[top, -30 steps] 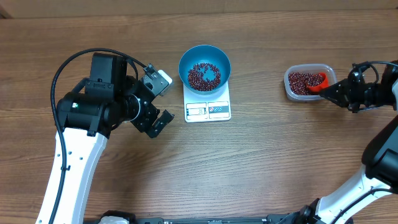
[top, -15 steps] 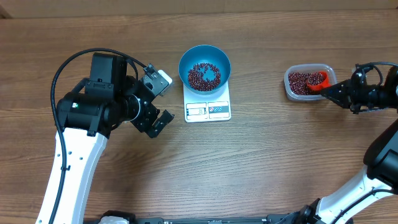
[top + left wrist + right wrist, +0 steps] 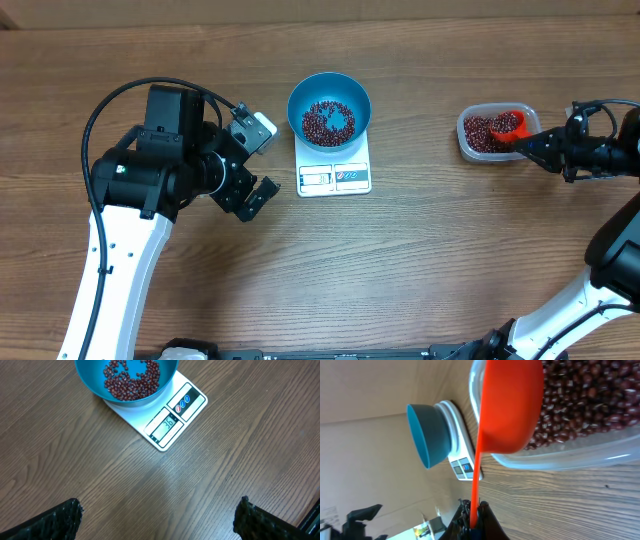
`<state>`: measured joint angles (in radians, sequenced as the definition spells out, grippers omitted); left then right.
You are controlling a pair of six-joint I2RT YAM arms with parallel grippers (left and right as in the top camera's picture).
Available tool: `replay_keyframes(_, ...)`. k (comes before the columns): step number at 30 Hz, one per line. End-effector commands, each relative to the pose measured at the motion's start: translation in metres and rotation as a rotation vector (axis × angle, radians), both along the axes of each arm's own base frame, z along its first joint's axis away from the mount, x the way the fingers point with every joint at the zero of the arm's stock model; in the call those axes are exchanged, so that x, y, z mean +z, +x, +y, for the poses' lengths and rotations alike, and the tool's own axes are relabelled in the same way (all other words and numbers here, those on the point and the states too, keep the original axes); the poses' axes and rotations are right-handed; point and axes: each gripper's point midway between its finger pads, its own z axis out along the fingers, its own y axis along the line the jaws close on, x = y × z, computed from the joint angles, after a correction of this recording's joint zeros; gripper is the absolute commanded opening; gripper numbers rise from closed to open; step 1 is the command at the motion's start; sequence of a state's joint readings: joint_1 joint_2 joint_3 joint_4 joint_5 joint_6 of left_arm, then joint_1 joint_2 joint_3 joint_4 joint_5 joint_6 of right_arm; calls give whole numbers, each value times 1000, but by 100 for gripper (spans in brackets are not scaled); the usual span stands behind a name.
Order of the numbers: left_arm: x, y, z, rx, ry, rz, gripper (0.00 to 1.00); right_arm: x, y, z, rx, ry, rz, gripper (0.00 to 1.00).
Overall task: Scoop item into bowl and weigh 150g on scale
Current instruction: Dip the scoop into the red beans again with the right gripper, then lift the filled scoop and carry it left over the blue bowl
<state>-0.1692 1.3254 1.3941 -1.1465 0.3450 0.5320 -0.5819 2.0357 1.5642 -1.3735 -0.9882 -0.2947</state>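
While bowl (image 3: 89, 376) sits on scale (image 3: 198, 395), display (image 3: 168, 423) reads 36

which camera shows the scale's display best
Left wrist: the scale lies close, its display facing the camera, digits legible. Overhead shows the whole scale under the bowl, but the display is too small to read. Right wrist shows it far off and sideways, digits unreadable.
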Motion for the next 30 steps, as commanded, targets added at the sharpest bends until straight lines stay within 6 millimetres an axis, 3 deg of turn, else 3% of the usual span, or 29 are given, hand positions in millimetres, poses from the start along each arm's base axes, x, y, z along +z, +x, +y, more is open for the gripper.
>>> replay_keyframes(1,4,2,-2,-22,-8,-13,99,8,6,2,-4,47,-58,4)
replay_keyframes(17,4,2,-2,-22,-8,-13,100,31,12,20,17,156,-156,4)
replay_keyframes(24,4,2,-2,-22,-8,-13,100,47,21,48,53,241,-202,4)
replay_keyframes(30,4,2,-2,-22,-8,-12,100,56,24,83,123,295,-216,4)
